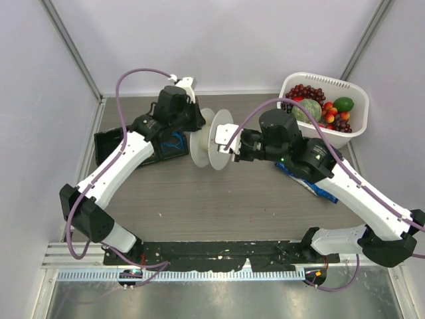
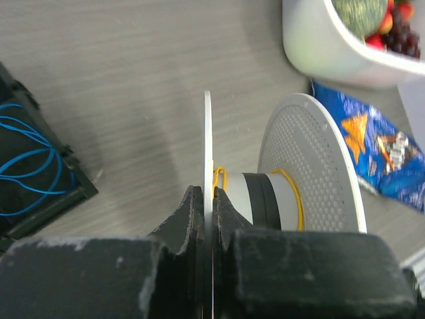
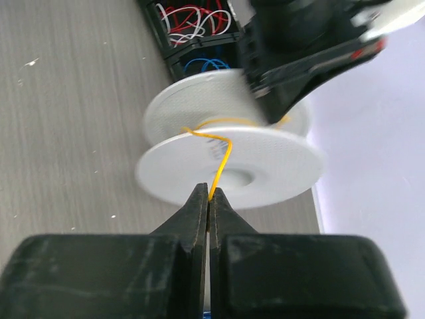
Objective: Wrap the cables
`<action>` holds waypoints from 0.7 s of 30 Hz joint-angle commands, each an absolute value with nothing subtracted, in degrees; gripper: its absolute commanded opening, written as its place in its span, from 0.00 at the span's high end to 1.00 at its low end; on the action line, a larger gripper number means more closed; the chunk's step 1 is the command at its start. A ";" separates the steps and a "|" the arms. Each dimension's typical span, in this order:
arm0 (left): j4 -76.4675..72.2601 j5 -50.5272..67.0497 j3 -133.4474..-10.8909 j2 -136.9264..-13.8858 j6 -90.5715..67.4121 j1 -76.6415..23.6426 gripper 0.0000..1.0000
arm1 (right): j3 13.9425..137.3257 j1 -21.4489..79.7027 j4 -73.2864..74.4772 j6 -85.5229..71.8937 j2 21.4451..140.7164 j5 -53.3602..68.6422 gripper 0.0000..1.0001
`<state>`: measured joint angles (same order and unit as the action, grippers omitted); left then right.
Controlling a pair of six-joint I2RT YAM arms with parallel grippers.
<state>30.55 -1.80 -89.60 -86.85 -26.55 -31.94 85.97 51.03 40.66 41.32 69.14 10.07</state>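
A white plastic spool (image 1: 211,139) is held up on edge over the table's middle back. My left gripper (image 2: 208,194) is shut on the rim of one spool flange (image 2: 207,146). A thin yellow-orange cable (image 2: 219,178) is wound around the spool core in a few turns. My right gripper (image 3: 210,197) is shut on the free end of the cable (image 3: 221,163), which runs up over the near flange (image 3: 232,166) into the spool. In the top view my right gripper (image 1: 234,147) sits just right of the spool and my left gripper (image 1: 196,123) just behind it.
A black tray (image 1: 133,143) with a blue wire coil (image 2: 20,159) lies at the left; red and white coils (image 3: 192,18) show behind it. A white basket (image 1: 338,88) of fruit stands back right. A blue snack bag (image 2: 372,143) lies under my right arm.
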 commanded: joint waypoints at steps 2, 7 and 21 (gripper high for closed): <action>23.21 8.25 -85.09 -80.34 -21.10 -34.10 1.00 | 92.37 50.37 35.77 41.14 73.20 6.33 0.99; 20.92 17.04 -79.20 -75.42 -15.65 -34.28 1.00 | 96.68 43.61 35.86 38.76 77.16 9.57 0.99; 1.45 47.36 -76.99 -73.64 -36.42 -15.66 1.00 | 93.52 20.49 45.00 36.40 79.54 36.36 0.99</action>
